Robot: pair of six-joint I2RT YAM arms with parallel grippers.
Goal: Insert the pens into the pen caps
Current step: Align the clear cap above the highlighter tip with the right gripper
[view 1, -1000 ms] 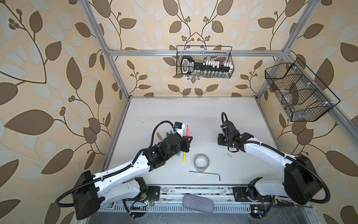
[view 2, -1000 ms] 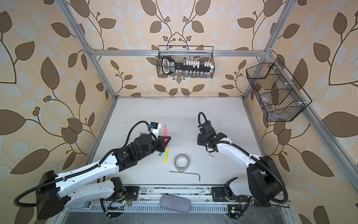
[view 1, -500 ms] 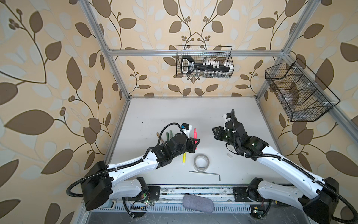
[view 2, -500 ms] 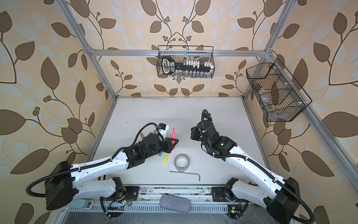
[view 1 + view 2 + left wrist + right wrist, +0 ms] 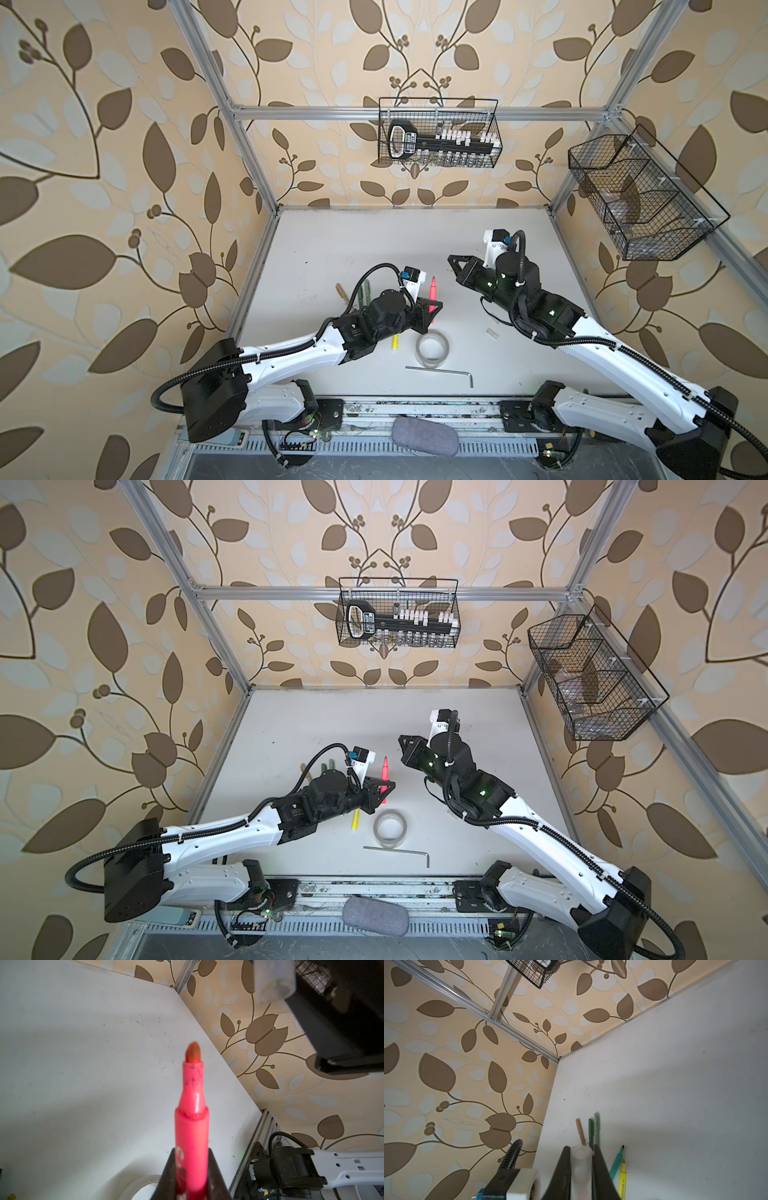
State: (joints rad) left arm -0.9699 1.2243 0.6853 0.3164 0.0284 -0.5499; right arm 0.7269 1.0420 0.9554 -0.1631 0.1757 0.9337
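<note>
White table [image 5: 374,249] inside a leaf-papered frame; two black wire baskets, one on the far wall [image 5: 438,160], one on the right wall [image 5: 640,245]

Both arms reach in from the near edge and meet around mid-table, tips apart

Left gripper [image 5: 432,309] – fingers clamped narrow on the pink marker [image 5: 433,291], gripping low on its barrel. Marker is lifted off the table, bare tip pointing toward the far wall; the left wrist view shows the orange-stained nib [image 5: 193,1053] clear of the fingers

Right gripper [image 5: 455,262] – just right of and beyond the pink tip, not touching it. Fingers pinched on a clear whitish cap [image 5: 580,1155], open mouth facing out past the fingertips. Same cap shows blurred in the left wrist view [image 5: 274,980]

Tape roll [image 5: 433,364] flat on the table near the left gripper, hex key [image 5: 436,370] just nearer the front edge

Yellow marker [image 5: 395,343] lies partly under the left wrist; green marker [image 5: 616,1163] beside it

Three thin pens side by side on the left – tan [image 5: 580,1132], dark green [image 5: 590,1132], grey-green [image 5: 597,1128]

One loose clear cap [image 5: 492,333] on the table under the right arm
</note>
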